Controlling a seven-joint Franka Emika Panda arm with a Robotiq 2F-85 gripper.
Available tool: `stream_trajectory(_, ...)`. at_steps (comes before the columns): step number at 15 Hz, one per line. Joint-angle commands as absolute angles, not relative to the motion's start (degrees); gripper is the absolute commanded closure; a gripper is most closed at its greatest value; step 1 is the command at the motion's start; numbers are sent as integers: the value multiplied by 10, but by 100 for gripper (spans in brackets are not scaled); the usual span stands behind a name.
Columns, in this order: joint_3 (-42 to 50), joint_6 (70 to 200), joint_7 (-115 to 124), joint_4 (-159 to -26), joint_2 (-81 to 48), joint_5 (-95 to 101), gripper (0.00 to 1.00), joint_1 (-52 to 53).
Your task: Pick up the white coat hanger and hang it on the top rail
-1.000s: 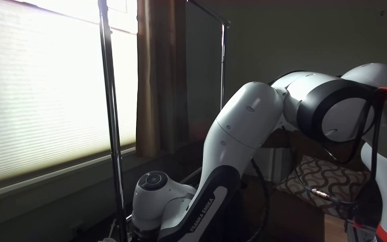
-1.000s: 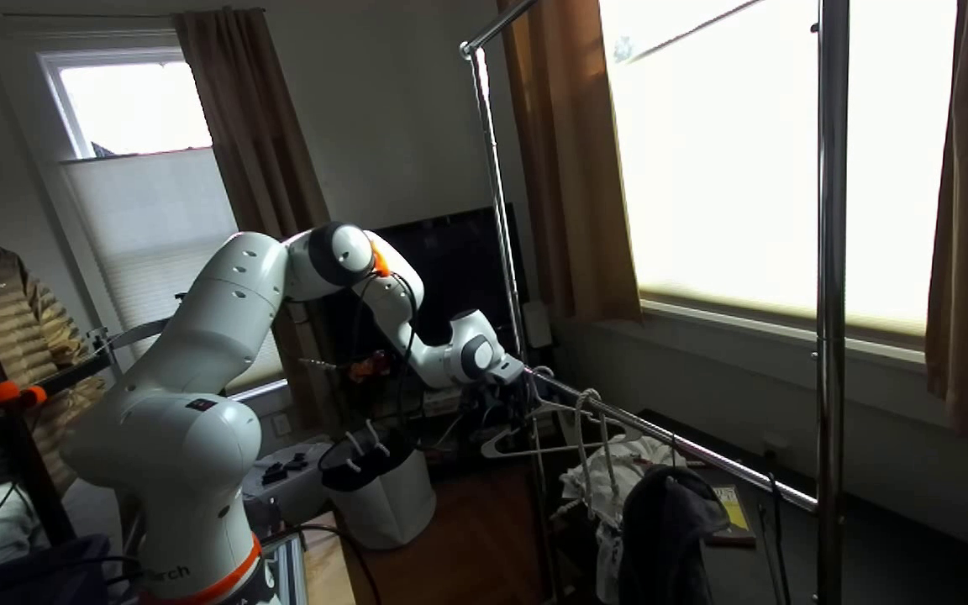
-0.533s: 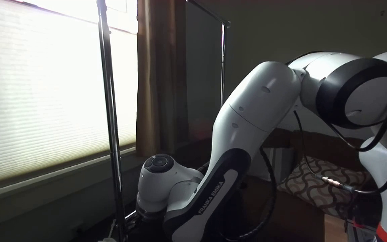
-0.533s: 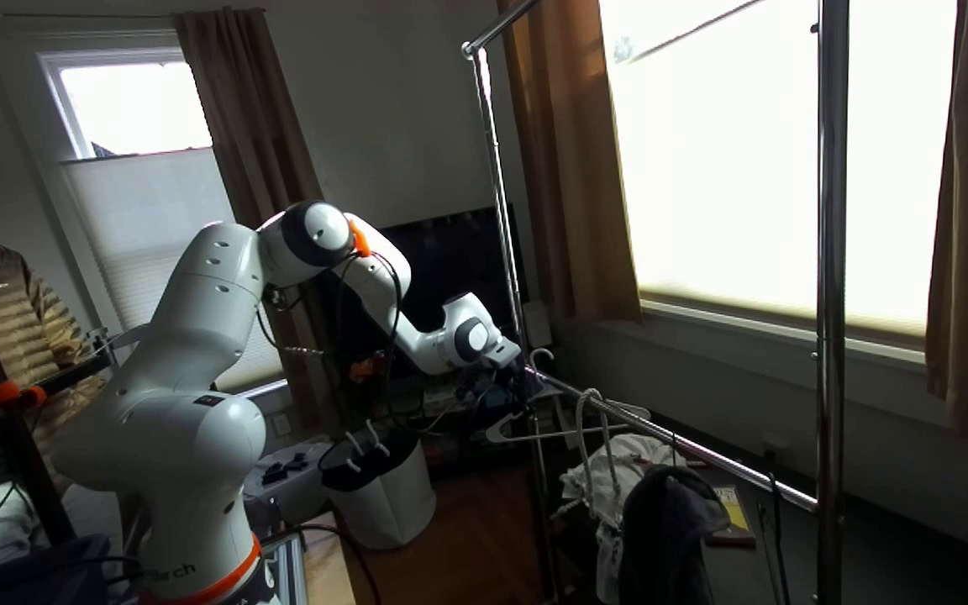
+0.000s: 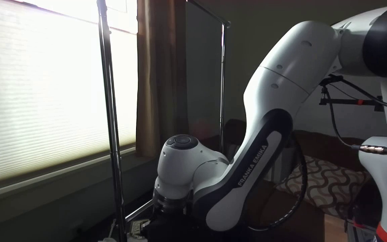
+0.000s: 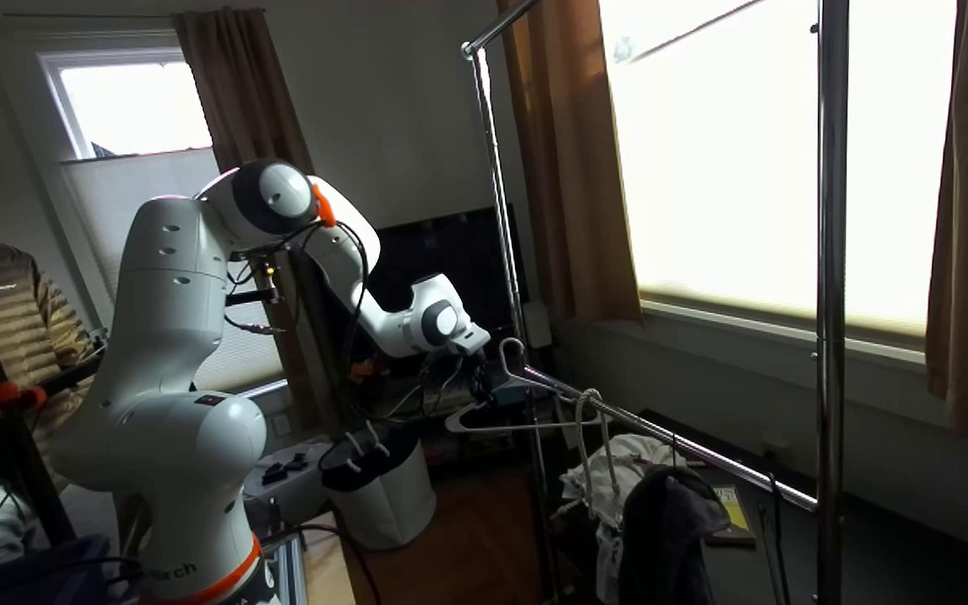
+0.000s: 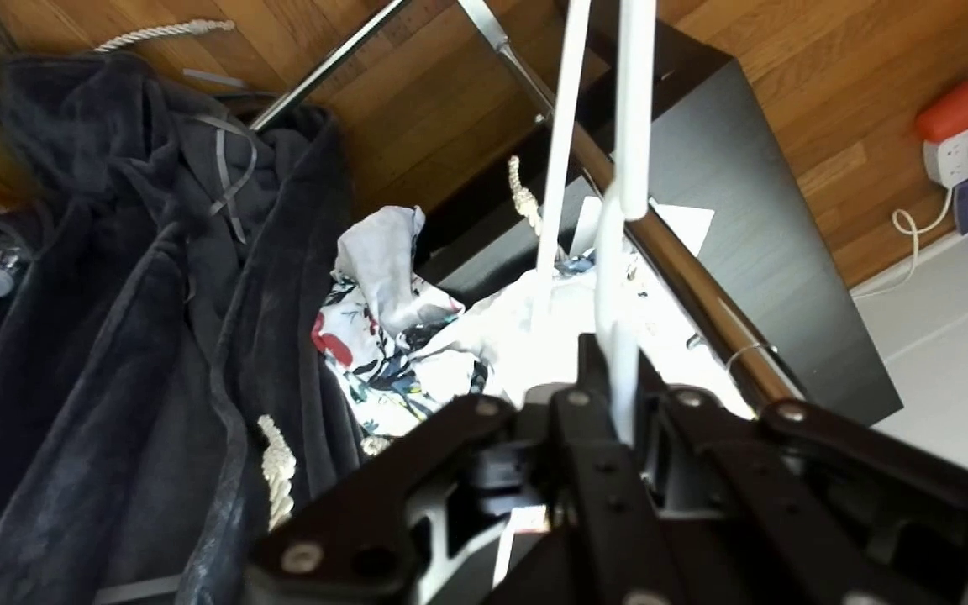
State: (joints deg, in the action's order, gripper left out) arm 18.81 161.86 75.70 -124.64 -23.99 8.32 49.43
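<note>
A tall clothes rack (image 6: 832,269) stands beside the white robot arm (image 6: 168,313). The rack's top rail (image 6: 501,25) shows high up in both exterior views, with a lower bar (image 6: 736,468) beneath. Well under the top rail and apart from it, the white coat hanger (image 7: 636,126) is pinched in the jaws.

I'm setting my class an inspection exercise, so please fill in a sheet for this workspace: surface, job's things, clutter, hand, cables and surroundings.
Surface: wooden floor and a dark furniture top.
Job's things: white coat hanger held by the hand, lower than the top rail, not yet hung.
Clutter: hanging dark plush garment; crumpled floral cloth.
Hand: closed on the white coat hanger.
Cables: black cable in a slack curve; white cord on the wooden floor.
Surroundings: pale window blind, brown curtain, white bin.
</note>
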Motion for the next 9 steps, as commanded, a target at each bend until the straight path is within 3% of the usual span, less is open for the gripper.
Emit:
stream_trajectory(1, 231, 1588, 853, -1318, -146, 193, 99, 531)
stream_trajectory(9, -46, 1479, 542, -1424, 48, -45, 99, 319)
